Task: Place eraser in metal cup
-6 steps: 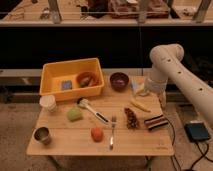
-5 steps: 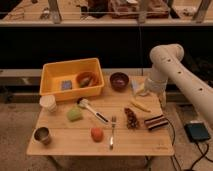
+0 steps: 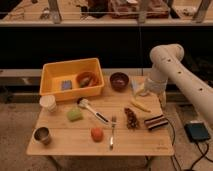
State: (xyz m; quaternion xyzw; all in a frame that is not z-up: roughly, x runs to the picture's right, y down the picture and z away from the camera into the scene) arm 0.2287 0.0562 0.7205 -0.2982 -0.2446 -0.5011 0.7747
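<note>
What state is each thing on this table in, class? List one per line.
eraser: lying flat, front right, outside the cup
metal cup: upright, front left corner
white cup: upright, left edge
maroon bowl: upright, at the back
gripper: at the back right, apart from eraser

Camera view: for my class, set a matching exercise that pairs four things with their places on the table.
Things:
1. eraser
2. metal cup
3. maroon bowl
4. gripper

Places:
A. front left corner of the table
B. over the back right, just right of the bowl
C. right side, beside the brown cluster
D. at the back, just right of the yellow bin

Pairs: 1-C, 2-A, 3-D, 4-B.
</note>
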